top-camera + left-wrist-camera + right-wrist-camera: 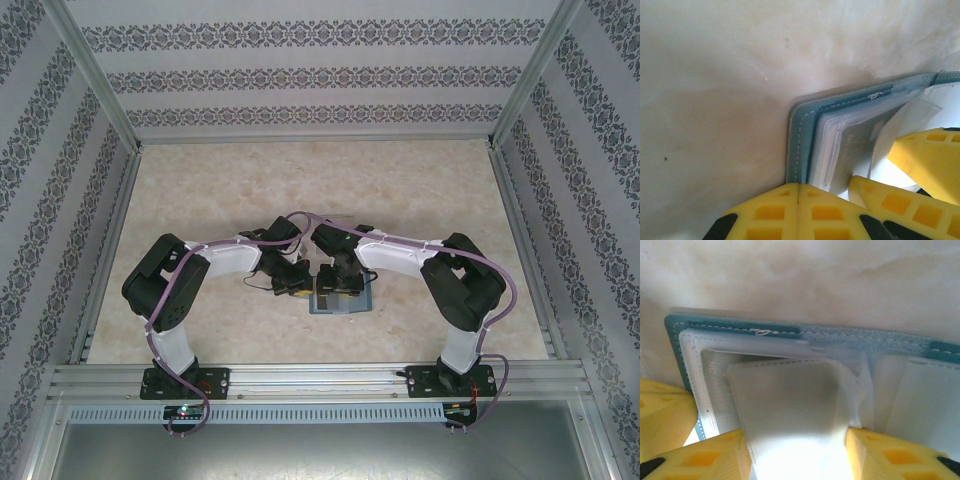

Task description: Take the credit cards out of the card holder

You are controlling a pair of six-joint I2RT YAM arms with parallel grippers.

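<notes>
Between the yellow gridded right fingers [705,460] sits a pale see-through plastic sleeve flap [795,410], which looks raised off the stack. Both fingers touch its side edges, but they are part open, not grasping it. The yellow gridded left fingers [770,215] are clenched together with nothing between them, tips down on the stitched edge of the teal-blue folding card holder [800,135], likely pinning it. The card holder lies open and flat mid-worktop, just ahead of both wrists. A dark grey credit card with pale print [855,145] shows inside the clear sleeves, not out yet.

Handling guess: the card holder is light and floppy, and will slide on the smooth cream marbled worktop [715,100] unless pinned. Sleeves are soft and slick, and crumple easily. Cards are thin, stiff and slippery. Best hold: pinch a card's edge at the sleeve mouth, not the sleeve itself, and pull along the slot.
</notes>
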